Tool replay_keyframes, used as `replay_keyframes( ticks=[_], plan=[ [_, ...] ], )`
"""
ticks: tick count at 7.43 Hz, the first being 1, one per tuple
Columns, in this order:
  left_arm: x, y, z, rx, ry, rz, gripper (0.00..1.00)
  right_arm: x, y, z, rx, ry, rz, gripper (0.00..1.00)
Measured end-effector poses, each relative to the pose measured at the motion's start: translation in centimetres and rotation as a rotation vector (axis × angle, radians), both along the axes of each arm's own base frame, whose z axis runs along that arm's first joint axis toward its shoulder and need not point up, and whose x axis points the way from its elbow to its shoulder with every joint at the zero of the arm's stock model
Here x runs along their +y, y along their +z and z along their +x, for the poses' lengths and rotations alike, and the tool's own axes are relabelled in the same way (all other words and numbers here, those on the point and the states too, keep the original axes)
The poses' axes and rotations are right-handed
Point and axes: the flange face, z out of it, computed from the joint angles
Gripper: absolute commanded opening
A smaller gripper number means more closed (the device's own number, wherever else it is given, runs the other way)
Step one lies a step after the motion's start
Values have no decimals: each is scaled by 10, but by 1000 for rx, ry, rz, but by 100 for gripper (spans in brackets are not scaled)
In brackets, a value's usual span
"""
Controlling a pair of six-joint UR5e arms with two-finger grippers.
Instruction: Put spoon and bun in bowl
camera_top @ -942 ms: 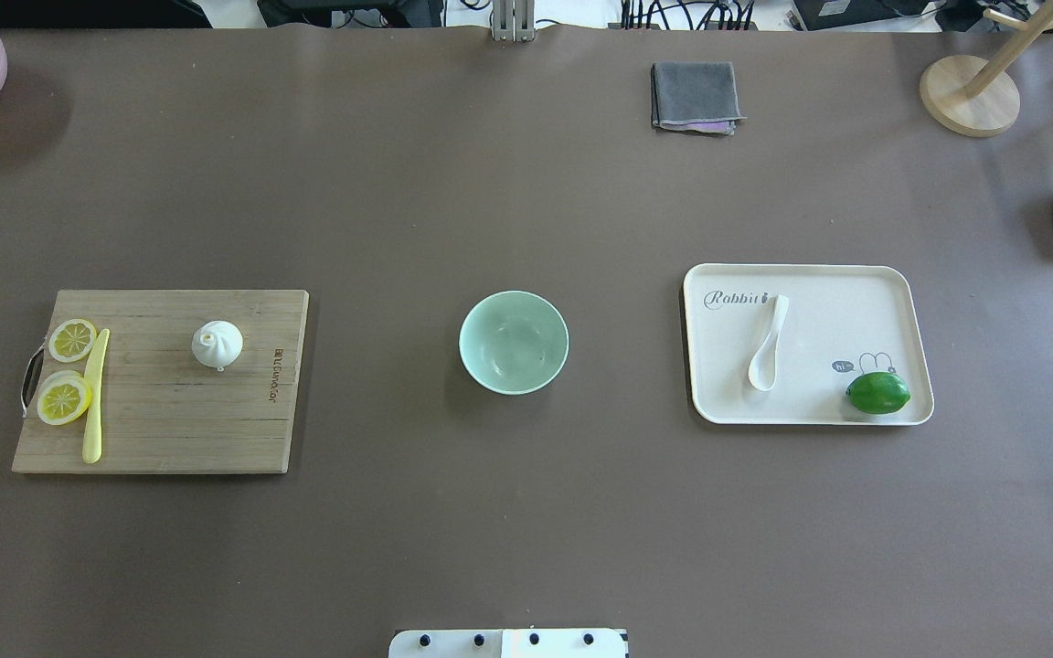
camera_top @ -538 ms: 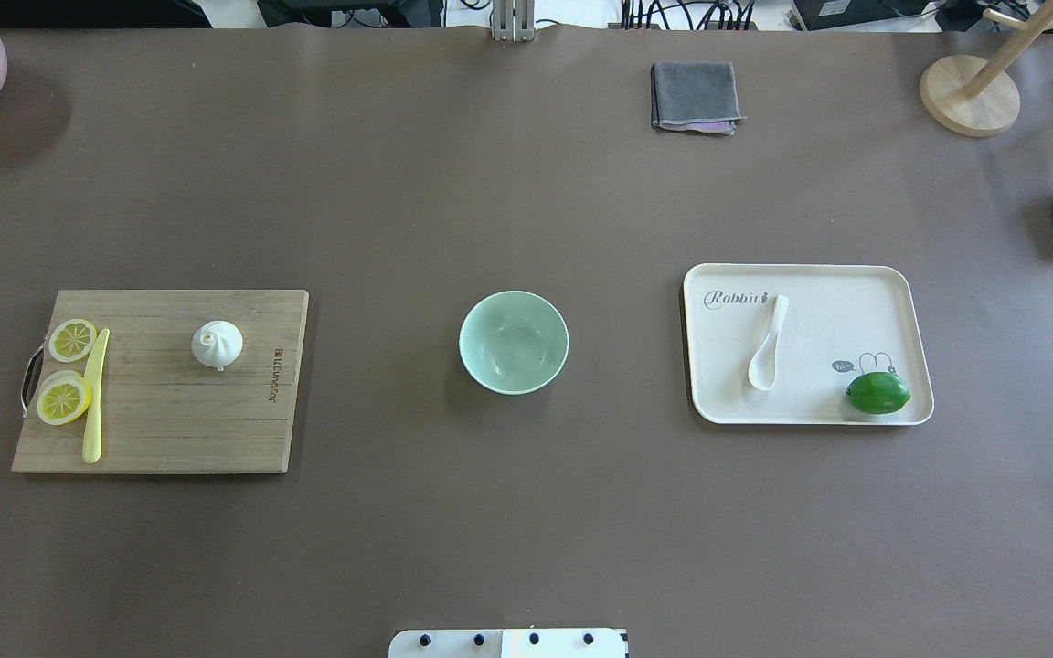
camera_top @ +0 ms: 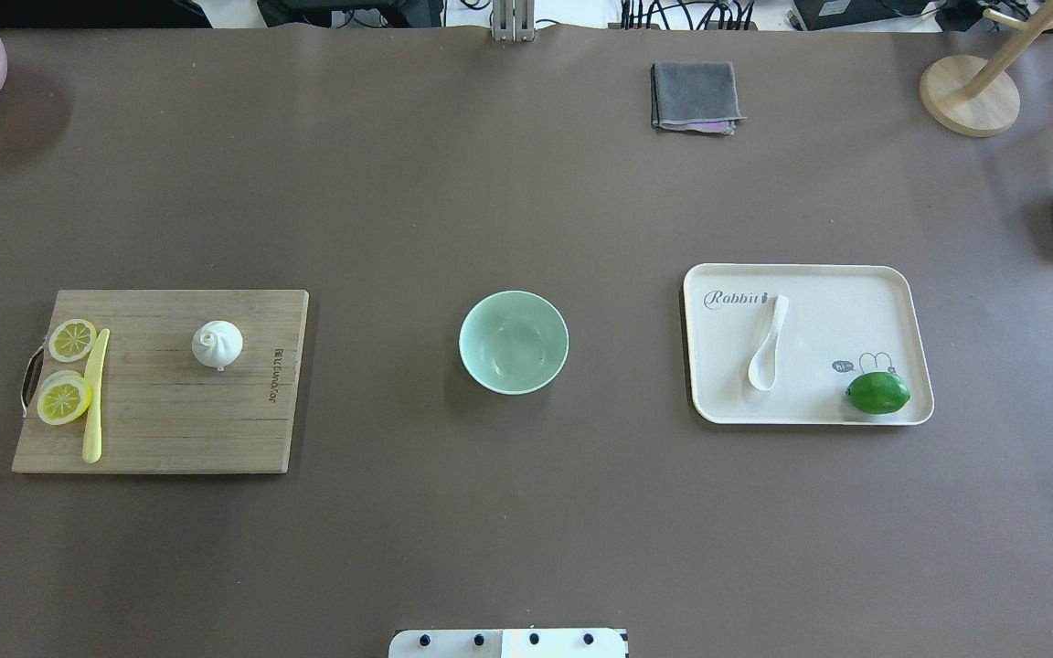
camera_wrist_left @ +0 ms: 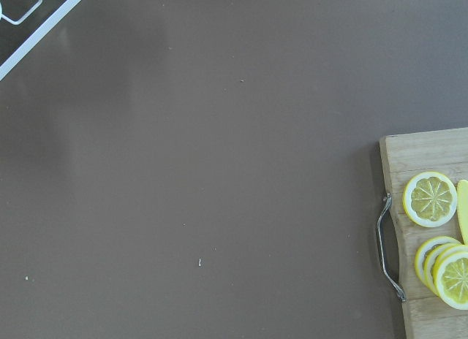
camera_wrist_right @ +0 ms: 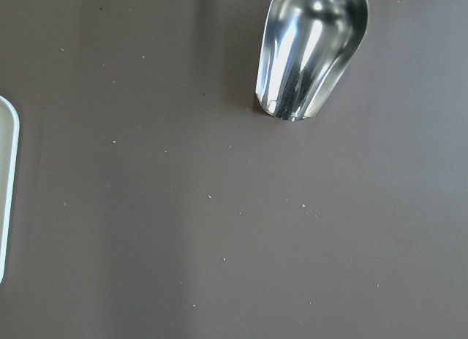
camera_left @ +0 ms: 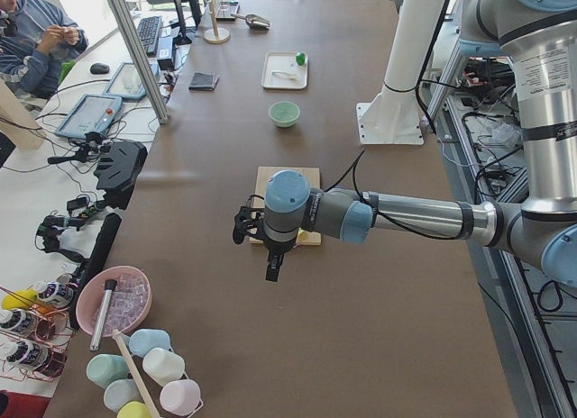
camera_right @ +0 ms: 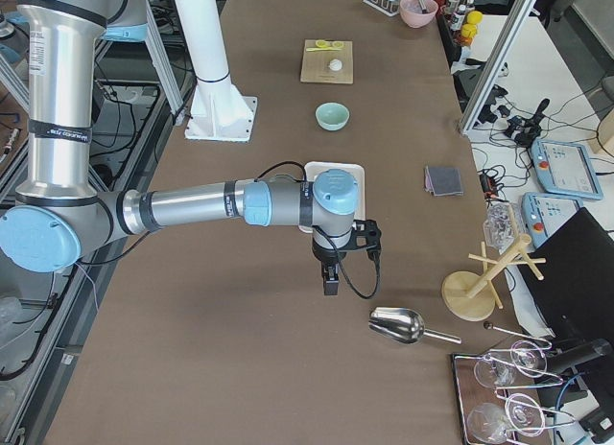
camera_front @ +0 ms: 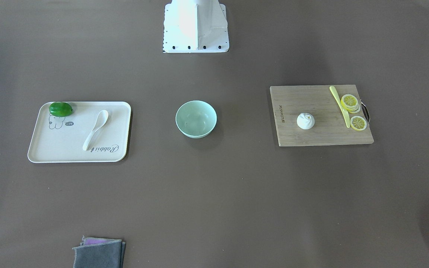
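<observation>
- Overhead exterior: the bowl [camera_top: 514, 343] sits mid-table, between the cutting board [camera_top: 152, 429] and the tray [camera_top: 892, 302].
- The bun [camera_top: 217, 344] stands on the board; the spoon [camera_top: 767, 344] lies on the tray.
- Side views: the left gripper [camera_left: 272, 272] hangs near the board and the right gripper [camera_right: 330, 284] near the tray. Fingers apart or together? Cannot tell for either.

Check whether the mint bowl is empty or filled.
Empty: the bowl shows a bare inside; the bun sits on the cutting board, the spoon on the tray.
</observation>
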Motion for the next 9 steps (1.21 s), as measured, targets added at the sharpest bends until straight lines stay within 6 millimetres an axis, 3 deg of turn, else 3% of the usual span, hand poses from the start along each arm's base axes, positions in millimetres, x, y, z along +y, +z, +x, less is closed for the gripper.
replay_keyframes(
  ticks=[2,5,7,9],
  plan=[
    [4,7,0,5,0,54,98,-1,1,0,0,1,5,100],
    [-6,-2,2,10,2,96,97,-4,-2,-1,-5,2,14,100],
    [-19,-9,5,12,3,105,98,-7,-10,-2,-15,0,36,100],
    [-27,-13,8,30,-29,71,98,-16,-27,-18,-71,-6,93,100]
  ],
)
